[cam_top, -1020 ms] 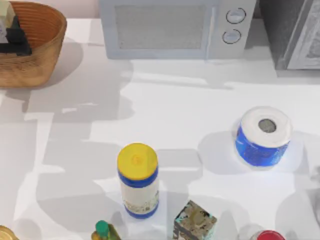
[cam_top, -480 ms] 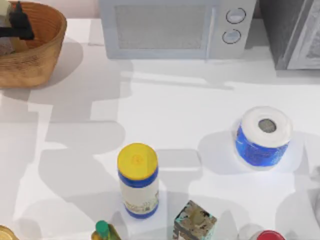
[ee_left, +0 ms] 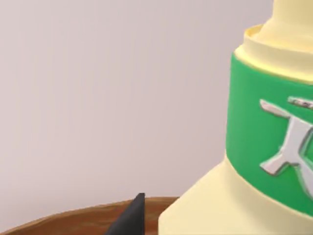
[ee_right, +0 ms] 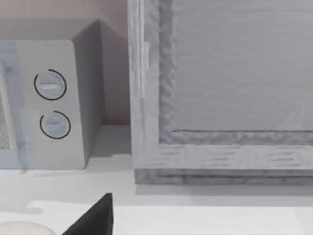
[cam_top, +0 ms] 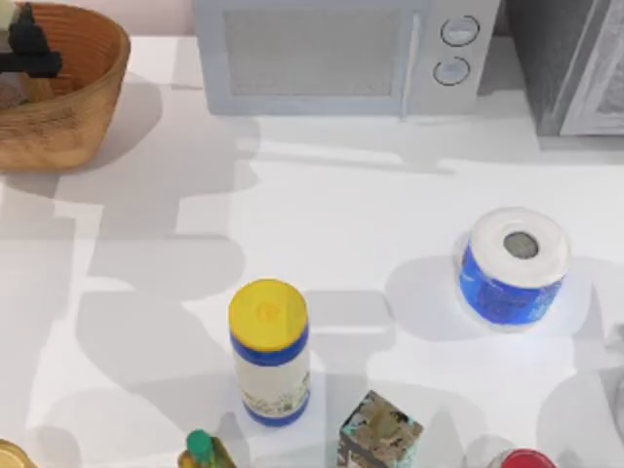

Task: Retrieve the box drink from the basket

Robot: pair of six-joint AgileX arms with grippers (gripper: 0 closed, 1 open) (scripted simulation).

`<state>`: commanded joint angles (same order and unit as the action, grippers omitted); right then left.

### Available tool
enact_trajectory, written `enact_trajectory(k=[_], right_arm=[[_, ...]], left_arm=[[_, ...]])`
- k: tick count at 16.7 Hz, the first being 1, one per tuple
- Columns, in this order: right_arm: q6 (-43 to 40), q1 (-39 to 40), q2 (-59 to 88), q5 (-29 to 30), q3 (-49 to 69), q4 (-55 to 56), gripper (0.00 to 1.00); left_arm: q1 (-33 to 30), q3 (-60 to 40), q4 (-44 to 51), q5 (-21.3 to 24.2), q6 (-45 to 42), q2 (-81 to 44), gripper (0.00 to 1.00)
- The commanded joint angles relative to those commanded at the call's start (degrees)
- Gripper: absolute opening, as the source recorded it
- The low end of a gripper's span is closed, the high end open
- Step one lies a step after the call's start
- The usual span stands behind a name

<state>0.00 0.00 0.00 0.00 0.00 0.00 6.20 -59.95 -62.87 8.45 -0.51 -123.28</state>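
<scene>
The tan woven basket [cam_top: 78, 107] stands at the table's far left corner. My left gripper [cam_top: 27, 51] hangs over its inside, shut on the box drink [cam_top: 6, 18], a cream carton showing at the picture's edge. The left wrist view has the box drink [ee_left: 254, 147] very close, cream with a green printed band, raised above the basket's brown rim [ee_left: 73, 221]. One dark fingertip [ee_left: 133, 219] shows beside it. My right gripper [ee_right: 156, 229] is parked at the table's right side, open, with one fingertip [ee_right: 95, 218] in sight.
A microwave [cam_top: 331, 54] and a grey cabinet [cam_top: 575, 63] line the back. A blue-and-white roll [cam_top: 514, 263] sits at the right. Near the front stand a yellow-capped bottle [cam_top: 269, 351], a mottled cube box [cam_top: 380, 434], a green-capped bottle [cam_top: 202, 450] and a red item [cam_top: 526, 458].
My left gripper has risen out of the basket's bowl with the box drink, shifting toward the top view's upper edge. Over the last half second it barely moved.
</scene>
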Motion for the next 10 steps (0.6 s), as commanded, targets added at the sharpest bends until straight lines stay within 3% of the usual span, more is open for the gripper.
enact_trajectory(k=[8,10], right_arm=[[0.00,0.00,0.00,0.00,0.00,0.00,1.00],[0.00,0.00,0.00,0.00,0.00,0.00,1.00]], left_arm=[[0.00,0.00,0.00,0.00,0.00,0.00,0.02],[0.00,0.00,0.00,0.00,0.00,0.00,0.00]])
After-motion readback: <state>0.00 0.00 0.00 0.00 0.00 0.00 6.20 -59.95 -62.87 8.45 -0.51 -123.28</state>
